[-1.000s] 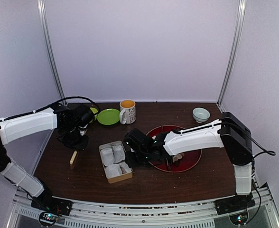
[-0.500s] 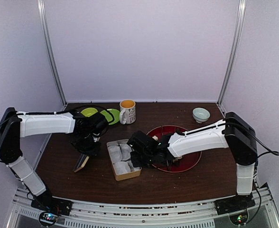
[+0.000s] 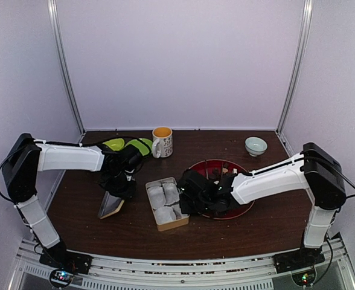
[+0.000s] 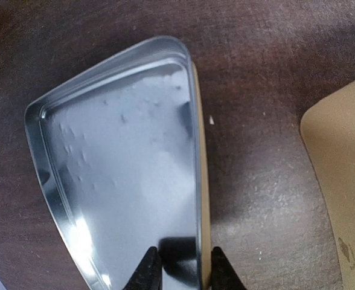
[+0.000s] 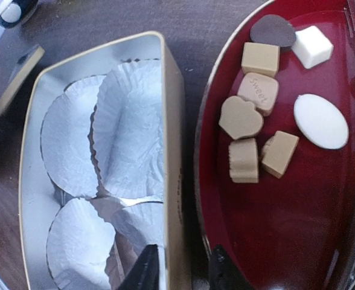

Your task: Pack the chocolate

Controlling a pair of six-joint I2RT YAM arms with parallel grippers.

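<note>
Tin (image 5: 174, 151) shifted toward red plate (image 5: 286, 229) on dark wooden table (image 3: 256, 234), lilac walls (image 3: 183, 60) around. Left gripper (image 4: 182, 266) narrow astride lid (image 4: 117, 169), right gripper (image 5: 182, 269) astride tin; grip undetermined.

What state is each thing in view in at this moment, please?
chocolate, loose on the red plate
tin, open, paper liners inside, no pieces in it
lid, off the tin, inside facing up
mug, upright
small bowl, upright
left claw, astride the lid's rim, grip unclear
right claw, astride the tin's wall, grip unclear
</note>
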